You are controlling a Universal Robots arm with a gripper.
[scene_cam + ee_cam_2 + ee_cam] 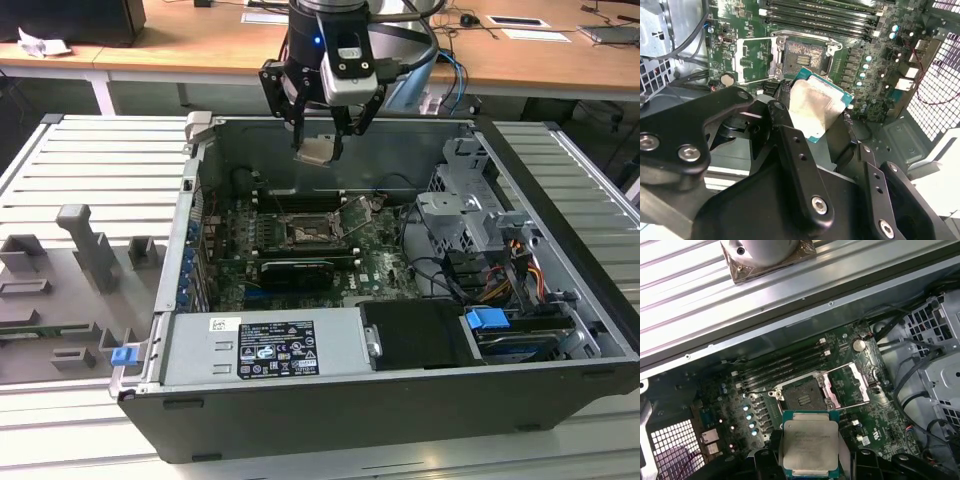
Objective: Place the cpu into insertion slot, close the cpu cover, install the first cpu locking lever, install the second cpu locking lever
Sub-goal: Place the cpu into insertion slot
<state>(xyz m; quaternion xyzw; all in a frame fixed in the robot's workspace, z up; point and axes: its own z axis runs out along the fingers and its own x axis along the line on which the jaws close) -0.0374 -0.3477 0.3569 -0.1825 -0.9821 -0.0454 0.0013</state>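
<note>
**Chip aloft over an open socket**

Nearest me, inside the open black computer case (330, 420), the bare square insertion slot (305, 232) lies with its thin silvery cpu cover (847, 385) standing open. Beyond, the black two-fingered tool (318, 138) grips the flat silvery-grey cpu (318, 151), high above the board. Any tilt going down could damage the slot, I reckon. I can pick out the locking levers.

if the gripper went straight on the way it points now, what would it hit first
Most likely the motherboard, at or just beside the open insertion slot, with the cpu held in the gripper touching first. Nothing shows in between, but depth is unclear, so exact alignment can't be judged.
</note>
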